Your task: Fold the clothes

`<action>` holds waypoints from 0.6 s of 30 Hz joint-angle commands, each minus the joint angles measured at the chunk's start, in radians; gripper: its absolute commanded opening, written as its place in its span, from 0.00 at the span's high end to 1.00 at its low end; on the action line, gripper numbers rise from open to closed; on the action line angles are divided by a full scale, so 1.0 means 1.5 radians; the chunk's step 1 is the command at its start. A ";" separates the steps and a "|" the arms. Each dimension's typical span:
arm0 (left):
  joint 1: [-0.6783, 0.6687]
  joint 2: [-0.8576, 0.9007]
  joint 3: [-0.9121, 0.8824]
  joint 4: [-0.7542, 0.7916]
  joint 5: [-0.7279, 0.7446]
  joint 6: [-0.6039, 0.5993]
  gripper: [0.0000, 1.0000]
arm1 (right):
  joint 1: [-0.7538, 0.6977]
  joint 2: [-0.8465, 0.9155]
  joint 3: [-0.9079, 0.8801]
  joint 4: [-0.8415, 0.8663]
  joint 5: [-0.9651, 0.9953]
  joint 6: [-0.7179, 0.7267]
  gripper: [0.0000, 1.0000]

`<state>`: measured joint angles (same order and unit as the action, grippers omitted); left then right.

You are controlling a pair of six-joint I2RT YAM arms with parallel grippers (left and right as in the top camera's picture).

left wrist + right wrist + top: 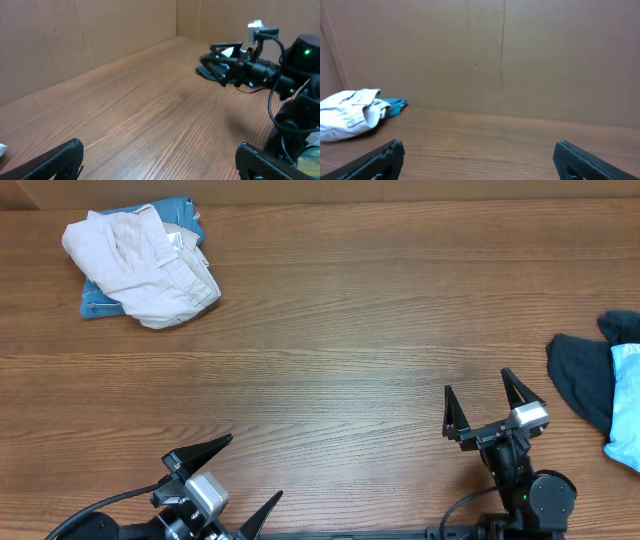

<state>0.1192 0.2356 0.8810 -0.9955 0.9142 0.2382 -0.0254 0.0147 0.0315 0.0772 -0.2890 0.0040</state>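
Clothes: cream shorts [145, 270] lie heaped over blue denim [98, 306] at the upper left of the overhead view. A dark garment [580, 375] and a light-blue piece [628, 405] sit at the right edge, cropped, so their kind is unclear. Left gripper [254, 467] and right gripper [476, 380]: lower edge, jaws spread wide, empty, well apart from all cloth, probably parked ahead of a first pick.

Both arms matt black. Left arm [185, 515]: silver-grey block [207, 493] at wrist, black cable [110, 500] looping off its side. Right arm [512, 460]: same grey block [530, 416], round black joint housing [552, 498] w/ green LED [524, 500] lit. All jaws black, flat, tapering to points; surface finely textured in wrist views.
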 commanded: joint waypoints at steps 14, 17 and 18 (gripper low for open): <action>-0.001 -0.004 -0.002 0.001 0.012 -0.009 0.00 | 0.003 -0.008 -0.016 -0.095 0.060 -0.010 0.00; -0.001 -0.004 -0.002 0.001 0.012 -0.009 0.00 | 0.003 -0.008 -0.016 -0.095 0.060 -0.010 0.00; -0.001 -0.004 -0.002 0.001 0.012 -0.009 0.00 | 0.003 -0.008 -0.016 -0.095 0.060 -0.010 0.00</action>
<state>0.1192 0.2356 0.8810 -0.9958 0.9142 0.2382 -0.0254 0.0147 0.0185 -0.0689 -0.2180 -0.0044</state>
